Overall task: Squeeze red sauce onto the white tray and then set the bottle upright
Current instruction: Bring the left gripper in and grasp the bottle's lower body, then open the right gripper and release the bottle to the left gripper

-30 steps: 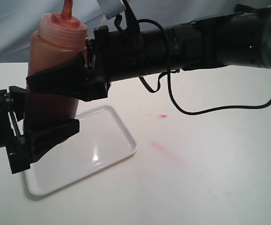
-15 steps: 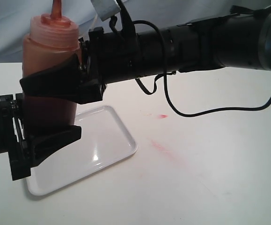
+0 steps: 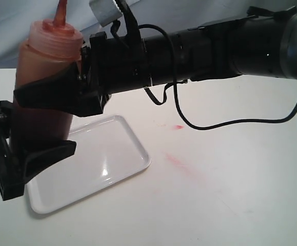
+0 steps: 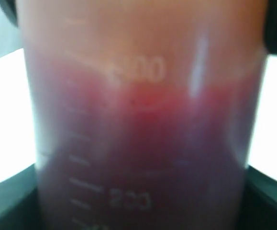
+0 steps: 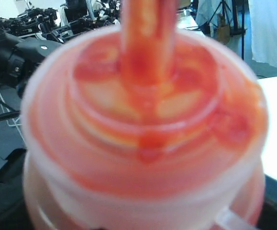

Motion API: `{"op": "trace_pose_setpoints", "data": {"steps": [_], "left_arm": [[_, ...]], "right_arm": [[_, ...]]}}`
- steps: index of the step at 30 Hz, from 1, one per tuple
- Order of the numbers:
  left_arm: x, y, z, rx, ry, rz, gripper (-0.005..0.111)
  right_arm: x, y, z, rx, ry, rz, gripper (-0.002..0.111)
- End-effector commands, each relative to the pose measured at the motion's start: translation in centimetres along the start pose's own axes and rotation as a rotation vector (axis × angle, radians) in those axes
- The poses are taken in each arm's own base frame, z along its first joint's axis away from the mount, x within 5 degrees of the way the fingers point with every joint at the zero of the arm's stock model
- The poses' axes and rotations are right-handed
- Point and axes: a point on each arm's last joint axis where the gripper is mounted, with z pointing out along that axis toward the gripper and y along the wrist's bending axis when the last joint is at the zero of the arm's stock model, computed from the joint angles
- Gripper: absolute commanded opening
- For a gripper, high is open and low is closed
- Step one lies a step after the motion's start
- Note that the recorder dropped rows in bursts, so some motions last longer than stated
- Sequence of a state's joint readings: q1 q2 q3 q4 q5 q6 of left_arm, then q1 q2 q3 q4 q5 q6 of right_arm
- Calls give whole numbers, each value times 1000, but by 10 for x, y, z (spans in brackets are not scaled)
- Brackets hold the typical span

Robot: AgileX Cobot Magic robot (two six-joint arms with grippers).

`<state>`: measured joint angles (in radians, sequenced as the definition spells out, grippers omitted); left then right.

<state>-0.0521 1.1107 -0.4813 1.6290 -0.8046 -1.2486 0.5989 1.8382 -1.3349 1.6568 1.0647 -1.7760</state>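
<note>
- The left gripper [image 3: 44, 145] sits nearest and lowest. Its fingers [image 3: 51, 154] are closed partway around the lower body of the bottle [image 3: 40, 61], one in front and the other hidden behind. In the left wrist view the dark sauce [image 4: 143, 143] fills the frame between them.
- The bottle's long axis is close to vertical, leaning slightly, with the nozzle [image 3: 62, 11] pointing up.
- The base is hidden by the left gripper, but it is held up in the air and rests on nothing.
- The right gripper [image 3: 35, 84] reaches across from the right and clamps the bottle just under its shoulder, above the left gripper's hold.
- The white tray [image 3: 118, 154] lies below and just behind the bottle, its far-left corner hidden by the bottle and the left gripper. No drops show on its bare surface.
- Judgement: tipping the nozzle down onto the tray turns on the upper grip.
- Farther off, faint pinkish stains [image 3: 177, 126] mark the table [image 3: 240, 195].
</note>
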Motion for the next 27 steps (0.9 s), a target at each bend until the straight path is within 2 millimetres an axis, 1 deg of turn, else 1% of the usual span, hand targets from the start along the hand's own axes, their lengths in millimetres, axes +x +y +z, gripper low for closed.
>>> {"op": "trace_pose_setpoints", "data": {"steps": [1, 2, 3, 6, 10, 15, 19, 27], "left_arm": [[-29, -1, -23, -134, -40, -49, 0], [-40, -2, -30, -165, -80, -66, 0], [-44, -3, -33, -174, -96, -65, 0], [-48, -2, -34, -187, -107, -85, 0], [-41, 6, -28, -220, -80, -129, 0], [-36, 15, -21, -235, -39, -97, 0], [-30, 22, -14, -242, -1, -63, 0], [-15, 36, 0, -246, 76, -71, 0]], "right_arm": [[3, -8, 2, 32, -20, 35, 0], [7, -9, 7, 25, -26, 56, 0], [9, -10, 8, 25, -27, 66, 0], [18, -13, 15, 12, -15, 88, 0], [28, -18, 18, 16, -5, 113, 0], [38, -27, 22, 53, 5, 147, 0], [47, -29, 27, 57, 22, 161, 0], [64, -32, 37, 45, 51, 183, 0]]}}
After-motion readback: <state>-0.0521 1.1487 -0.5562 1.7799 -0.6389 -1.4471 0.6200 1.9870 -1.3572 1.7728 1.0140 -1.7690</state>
